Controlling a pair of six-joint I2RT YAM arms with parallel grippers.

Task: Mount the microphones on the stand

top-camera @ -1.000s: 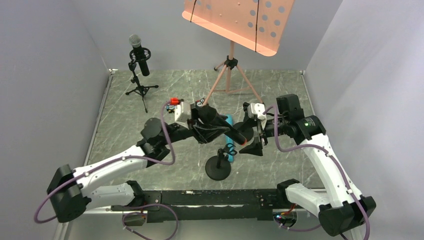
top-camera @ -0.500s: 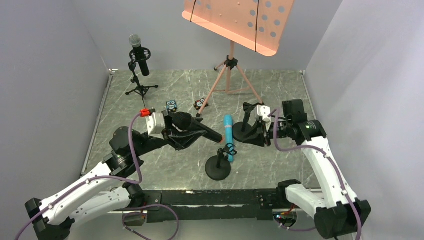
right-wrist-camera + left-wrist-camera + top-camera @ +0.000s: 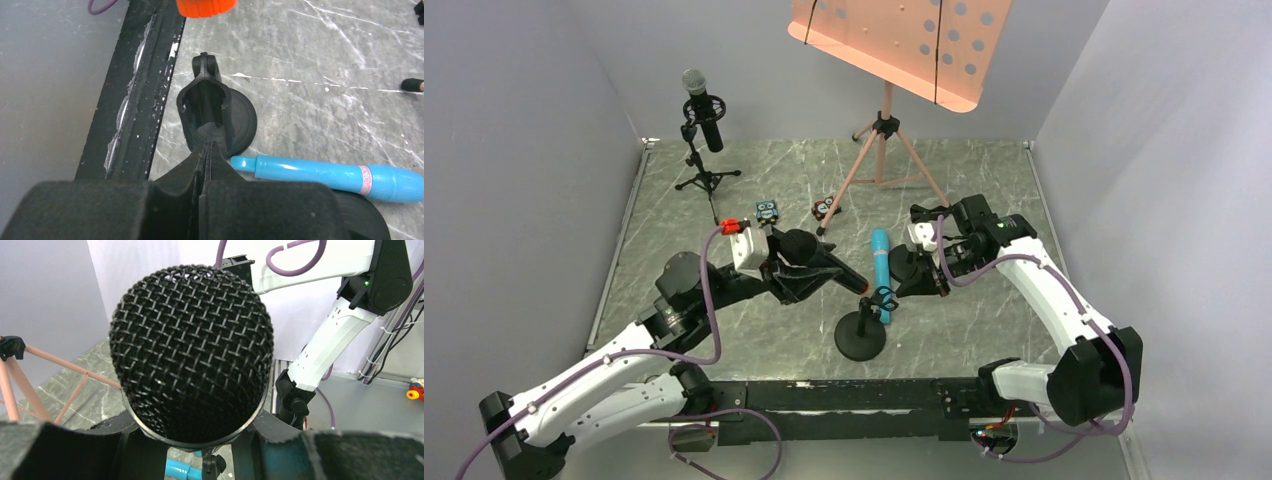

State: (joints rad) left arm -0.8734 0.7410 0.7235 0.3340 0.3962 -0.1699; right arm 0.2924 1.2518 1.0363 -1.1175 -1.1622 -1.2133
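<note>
Seeing the silver-headed mic (image 3: 707, 120) clipped upright on a tripod (image 3: 707, 180) at back left. Pinching the black mic (image 3: 824, 262) by its body in the left fingers (image 3: 50, 450) above the surface (image 3: 984, 190), mesh head toward the wrist, orange cap (image 3: 865, 288) near the clip (image 3: 884, 298) of the round-based stand (image 3: 861, 340), not touching it. Finding the turquoise mic (image 3: 881, 258) flat on the surface just beside that stand, right fingers (image 3: 125, 210) pressed together well above it, holding nothing.

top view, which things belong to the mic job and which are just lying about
Job:
black microphone, held in the left tool
turquoise microphone, lying on the table
round-base stand, clip empty
silver-headed microphone, already on its tripod stand

Lying about:
pink music stand
owl figurines
</note>
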